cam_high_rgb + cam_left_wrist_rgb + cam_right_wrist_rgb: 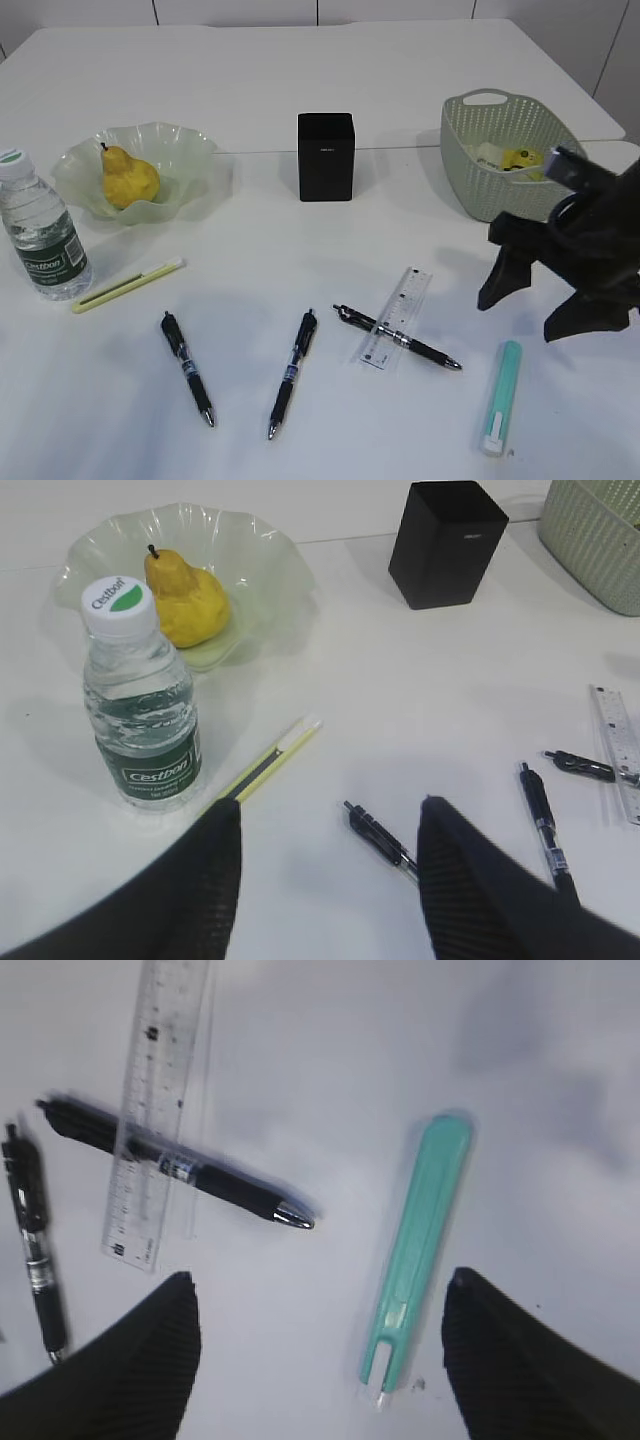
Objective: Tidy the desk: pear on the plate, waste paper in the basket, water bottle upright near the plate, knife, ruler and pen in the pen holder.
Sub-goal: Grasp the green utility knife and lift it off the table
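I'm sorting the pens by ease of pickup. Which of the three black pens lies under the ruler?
The rightmost pen, nearest the right gripper. It lies under the clear ruler; the other two pens lie on bare desk.

The yellow pear (129, 180) is sitting in the ruffled green plate (185, 150); the water bottle (42, 232) is standing upright beside it; crumpled yellow waste paper (510, 157) is lying in the sage basket (480, 180); the clear ruler (398, 317) is lying over one pen (397, 337); the black pen holder (325, 156) is standing mid-desk (300, 80).

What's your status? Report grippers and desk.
Both grippers open, empty; right gripper over teal knife. Pear plated, bottle upright. Pen lies under ruler.
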